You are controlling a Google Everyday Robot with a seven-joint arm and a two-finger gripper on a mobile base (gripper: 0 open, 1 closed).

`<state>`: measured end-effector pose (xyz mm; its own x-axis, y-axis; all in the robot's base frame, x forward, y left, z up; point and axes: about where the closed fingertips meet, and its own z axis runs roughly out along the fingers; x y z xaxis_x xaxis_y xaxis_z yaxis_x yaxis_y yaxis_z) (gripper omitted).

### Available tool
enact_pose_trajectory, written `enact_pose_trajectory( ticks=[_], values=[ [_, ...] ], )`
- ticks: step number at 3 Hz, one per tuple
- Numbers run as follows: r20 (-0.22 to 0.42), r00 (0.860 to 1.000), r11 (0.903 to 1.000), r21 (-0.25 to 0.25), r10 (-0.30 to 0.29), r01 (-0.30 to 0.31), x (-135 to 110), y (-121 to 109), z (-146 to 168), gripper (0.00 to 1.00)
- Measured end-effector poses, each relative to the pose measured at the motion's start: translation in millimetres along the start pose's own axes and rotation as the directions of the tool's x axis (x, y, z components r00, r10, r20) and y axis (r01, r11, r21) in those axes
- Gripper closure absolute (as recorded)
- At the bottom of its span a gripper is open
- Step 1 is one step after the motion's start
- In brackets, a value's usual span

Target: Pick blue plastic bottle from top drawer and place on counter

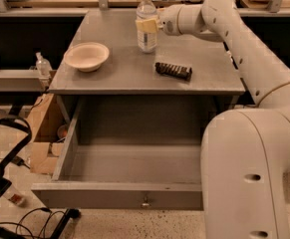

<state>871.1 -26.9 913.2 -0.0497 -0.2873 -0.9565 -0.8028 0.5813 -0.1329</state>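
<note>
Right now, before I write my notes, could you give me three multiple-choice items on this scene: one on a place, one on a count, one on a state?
1. Where is the blue plastic bottle?
A. Inside the top drawer
B. Upright at the back of the counter, in the gripper
C. Lying on the floor

2. How many things, apart from the bottle, lie on the counter?
A. None
B. Two
C. Four

3. In what state is the top drawer?
A. Pushed shut
B. Pulled open
C. Taken out and set on the counter

Answers:
1. B: the blue plastic bottle stands upright at the back of the counter, with the gripper closed on its label.
2. B: only a white bowl and a dark packet are there.
3. B: the top drawer juts forward and its floor is visible.
</note>
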Motion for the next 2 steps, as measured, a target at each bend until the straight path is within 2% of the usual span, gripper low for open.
enact_pose_trajectory(
  ticks=[2],
  values=[
    [0.000, 1.000, 1.0000, 0.000, 0.000, 0.000, -6.5, -0.9, -1.7, 0.54]
  ],
)
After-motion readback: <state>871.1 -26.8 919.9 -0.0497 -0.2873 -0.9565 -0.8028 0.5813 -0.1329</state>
